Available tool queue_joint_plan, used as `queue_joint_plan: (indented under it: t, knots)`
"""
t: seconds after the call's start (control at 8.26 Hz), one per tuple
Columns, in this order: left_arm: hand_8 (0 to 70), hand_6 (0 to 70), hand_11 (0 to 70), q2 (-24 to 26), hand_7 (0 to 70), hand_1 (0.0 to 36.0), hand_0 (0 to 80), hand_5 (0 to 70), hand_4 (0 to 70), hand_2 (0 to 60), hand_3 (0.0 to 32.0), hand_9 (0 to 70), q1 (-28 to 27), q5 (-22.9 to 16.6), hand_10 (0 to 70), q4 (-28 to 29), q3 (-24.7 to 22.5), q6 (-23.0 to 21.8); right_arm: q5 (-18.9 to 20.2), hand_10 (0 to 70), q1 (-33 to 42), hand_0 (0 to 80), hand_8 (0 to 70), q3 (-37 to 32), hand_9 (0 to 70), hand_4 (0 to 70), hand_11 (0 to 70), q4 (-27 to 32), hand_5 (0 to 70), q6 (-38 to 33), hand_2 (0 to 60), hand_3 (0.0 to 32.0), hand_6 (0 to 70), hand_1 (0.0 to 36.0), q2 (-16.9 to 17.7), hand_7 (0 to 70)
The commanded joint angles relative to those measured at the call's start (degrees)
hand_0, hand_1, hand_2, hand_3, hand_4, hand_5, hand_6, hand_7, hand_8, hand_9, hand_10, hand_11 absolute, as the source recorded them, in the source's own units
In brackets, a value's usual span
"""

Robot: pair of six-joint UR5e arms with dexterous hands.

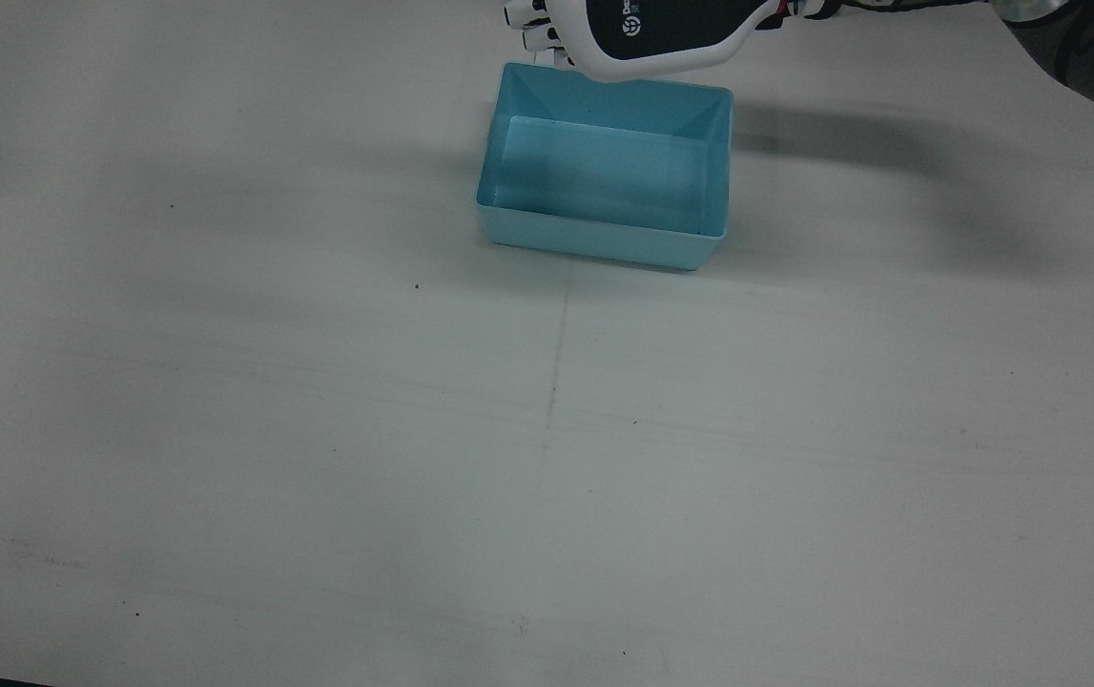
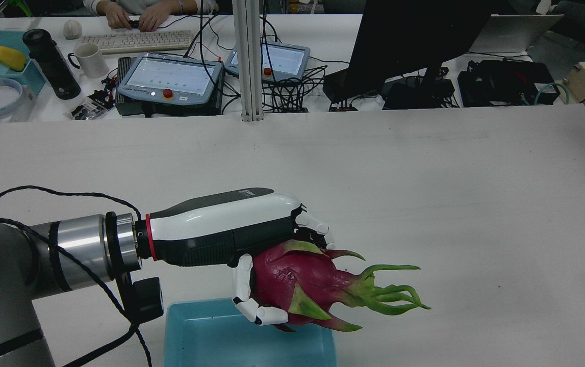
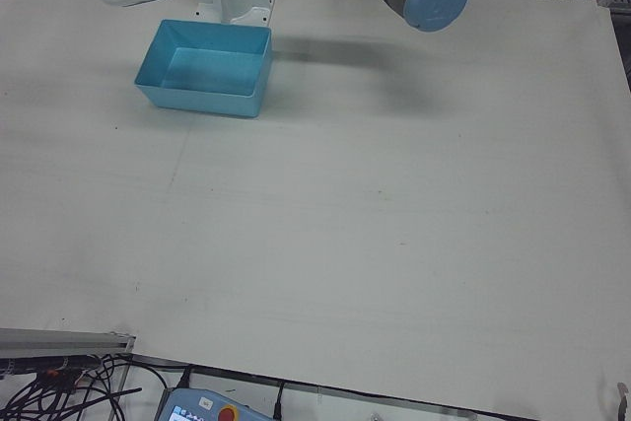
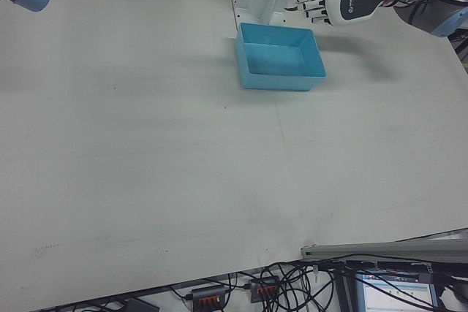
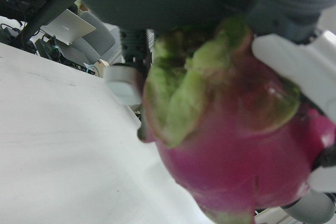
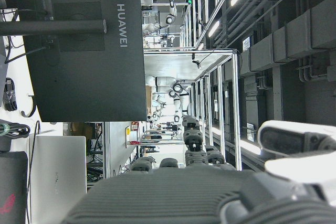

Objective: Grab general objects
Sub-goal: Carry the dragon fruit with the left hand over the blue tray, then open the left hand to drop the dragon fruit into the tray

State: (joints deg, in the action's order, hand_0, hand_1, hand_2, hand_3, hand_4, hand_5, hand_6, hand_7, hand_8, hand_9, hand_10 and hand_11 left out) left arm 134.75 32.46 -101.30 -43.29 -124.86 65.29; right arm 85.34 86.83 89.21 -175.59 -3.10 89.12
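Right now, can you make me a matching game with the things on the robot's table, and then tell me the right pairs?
Things:
1. dragon fruit
2. blue bin
3. left hand
4. mug

States:
A. sits empty on the table
B. stands on the far desk near a keyboard
C. pink with green tips, held up in the air
D. wrapped around the fruit, above the bin's edge

Pairs: 1-C, 2-A, 3-D, 4-B

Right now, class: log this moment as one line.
left hand: shut on dragon fruit | position: above blue bin | bin: empty | right hand: open
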Motion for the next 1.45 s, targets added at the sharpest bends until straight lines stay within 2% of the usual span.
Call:
queue_joint_plan:
  t: [0.0,0.12,0.24,0.36,0.48,0.61,0.73,0.85,0.97,1.21,1.33]
  knots:
    - [44.7,42.4,70.0,1.9,57.9,32.0,60.1,70.0,37.1,60.0,0.0,59.0,-4.1,3.2,56.0,-0.3,1.5,0.2,0.0,0.0,0.0,0.0,0.0,0.0,0.0,0.0,0.0,0.0,0.0,0.0,0.0,0.0,0.0,0.0,0.0,0.0]
    - [38.5,36.2,70.0,1.8,54.0,29.8,60.0,70.0,33.6,56.5,0.0,51.6,-5.5,4.2,49.0,-0.3,1.5,0.2,0.0,0.0,0.0,0.0,0.0,0.0,0.0,0.0,0.0,0.1,0.0,0.0,0.0,0.0,0.0,0.0,0.0,0.0]
    - [27.3,26.4,56.1,1.9,52.1,32.0,61.6,54.6,22.2,49.8,0.0,39.6,-5.7,4.3,38.1,-0.3,1.6,0.2,0.0,0.0,0.0,0.0,0.0,0.1,0.0,0.0,0.0,0.0,0.0,0.0,0.0,0.0,0.0,0.0,0.0,0.0]
    - [17.3,17.8,42.8,1.8,42.9,33.5,62.9,23.6,15.9,45.0,0.0,25.9,-5.7,4.3,27.5,-0.1,1.6,0.2,0.0,0.0,0.0,0.0,0.0,0.1,0.0,0.0,0.0,0.1,0.0,-0.1,0.0,0.0,0.0,0.0,0.0,0.0]
    - [7.0,9.1,31.3,1.8,26.4,34.9,63.8,19.4,12.1,41.8,0.0,10.2,-5.7,4.3,19.2,0.0,2.0,0.2,0.0,0.0,0.0,0.0,0.0,0.1,0.0,0.0,0.0,0.1,0.0,0.0,0.0,0.0,0.0,0.0,-0.1,0.0]
    - [5.6,7.9,28.6,1.7,24.6,35.0,63.9,21.4,12.0,41.5,0.0,8.4,-5.7,4.3,17.3,1.2,3.1,0.2,0.0,0.0,0.0,0.0,0.0,0.1,0.0,0.0,0.0,0.0,0.0,0.0,0.0,0.0,0.0,0.0,0.0,0.0]
    - [3.6,6.7,21.0,1.7,23.4,35.2,64.3,24.7,12.0,40.1,0.0,5.9,-5.7,4.3,12.1,1.4,3.3,0.3,0.0,0.0,0.0,0.0,0.0,0.1,0.0,0.0,0.0,0.0,0.0,0.0,0.0,0.0,0.0,0.0,0.0,0.0]
    - [2.0,5.5,15.4,1.7,20.4,33.7,64.1,25.6,12.7,34.4,0.0,3.4,-5.7,4.3,8.3,1.4,3.4,0.3,0.0,0.0,0.0,0.0,0.0,0.1,0.0,0.0,0.0,0.0,0.0,0.0,0.0,0.0,0.0,0.0,0.0,0.0]
    - [0.6,4.6,15.0,1.5,18.0,29.9,62.3,24.0,12.4,24.5,0.0,2.2,-5.7,4.2,8.2,1.7,3.5,0.3,0.0,0.0,0.0,0.0,0.0,0.0,0.0,0.0,0.0,0.0,0.0,0.0,0.0,0.0,0.0,0.0,0.0,0.0]
    - [1.0,4.5,15.9,1.4,18.0,30.5,62.4,23.0,12.3,26.3,0.0,2.2,-5.6,4.3,8.8,1.8,3.4,0.3,0.0,0.0,0.0,0.0,0.0,0.1,0.0,0.0,0.0,0.1,0.0,0.0,0.0,0.0,0.0,0.0,0.0,0.0]
    - [1.2,4.6,16.7,1.4,18.3,32.4,63.2,23.1,12.6,31.7,0.0,2.2,-5.6,4.2,9.3,1.8,3.5,0.3,0.0,0.0,0.0,0.0,0.0,0.1,0.0,0.0,0.0,0.1,0.0,0.0,0.0,0.0,0.0,0.0,-0.1,0.0]
